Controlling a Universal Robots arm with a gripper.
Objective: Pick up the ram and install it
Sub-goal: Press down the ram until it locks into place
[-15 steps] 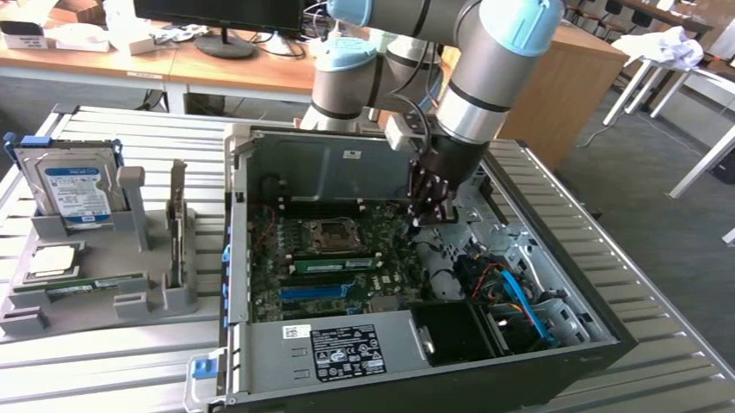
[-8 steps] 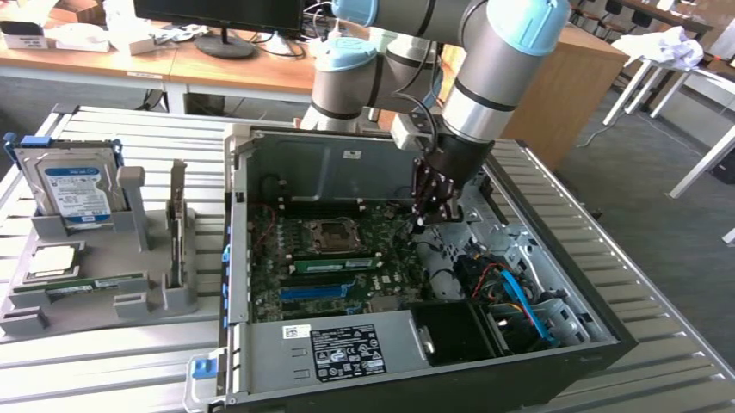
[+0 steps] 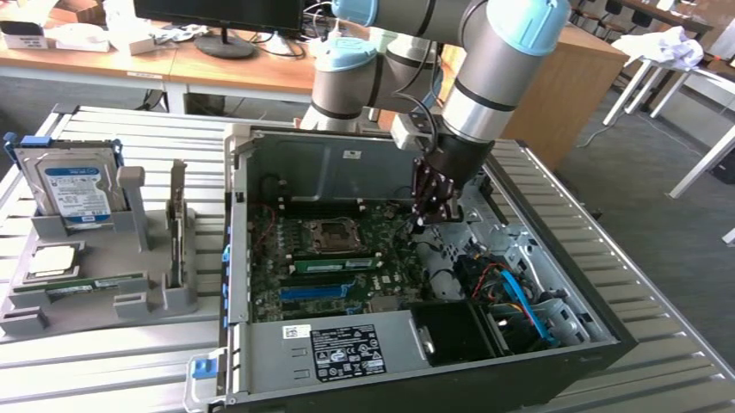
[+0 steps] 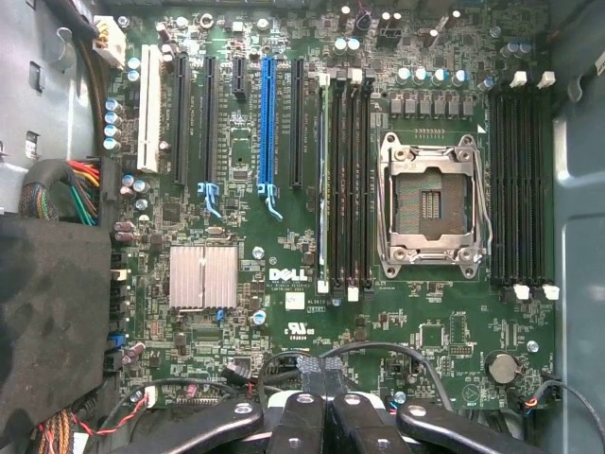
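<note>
Slatted grey worktop (image 3: pixel 103 361) carries our open black computer case (image 3: pixel 597 344), where the gripper (image 3: pixel 435 213), shut and empty, hangs clear of the long green ram stick (image 3: pixel 333 263) already seated in its slot at seven o'clock from it.

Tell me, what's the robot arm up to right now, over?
Gripper shut, empty, above the open computer case. One ram stick sits in a motherboard slot; a second ram stick lies in the grey rack. Nothing between gripper and board.
</note>
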